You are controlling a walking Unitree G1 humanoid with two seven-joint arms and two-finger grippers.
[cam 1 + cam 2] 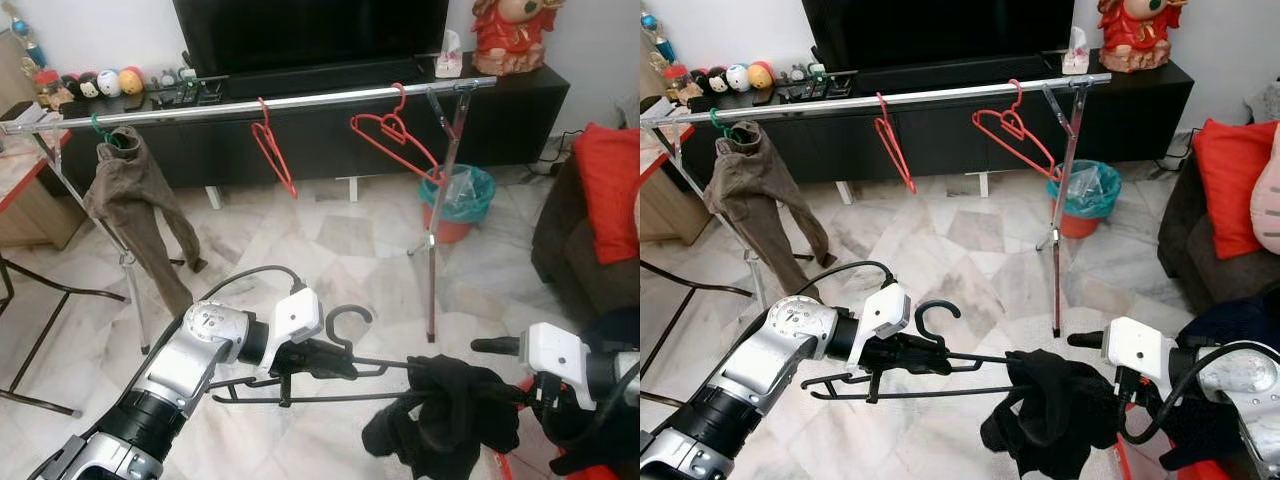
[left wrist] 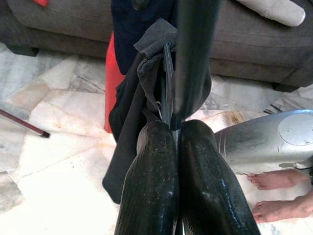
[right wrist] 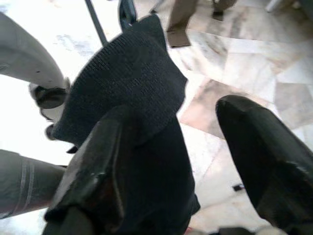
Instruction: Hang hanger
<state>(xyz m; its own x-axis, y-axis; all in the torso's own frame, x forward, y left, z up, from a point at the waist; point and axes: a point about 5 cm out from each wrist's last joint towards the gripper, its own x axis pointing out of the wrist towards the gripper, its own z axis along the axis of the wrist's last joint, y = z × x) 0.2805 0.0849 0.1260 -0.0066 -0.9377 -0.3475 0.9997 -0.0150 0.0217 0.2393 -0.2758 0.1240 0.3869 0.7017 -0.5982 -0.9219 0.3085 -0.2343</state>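
Black hanger (image 1: 330, 365) held level in front of the robot, well below the silver rail (image 1: 250, 105), pinched by the left gripper (image 1: 335, 362). Dark garment (image 1: 450, 410) draped on its far end, seemingly between the spread fingers of the right gripper (image 3: 195, 161).

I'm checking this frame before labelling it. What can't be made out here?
- Right tool: right wrist view shows its fingers apart with black cloth over one; an actual grip can't be told.
- Black hanger: its right end is buried under the cloth in the eye views.
- Person's feet: left wrist view's edge cuts off the rest.
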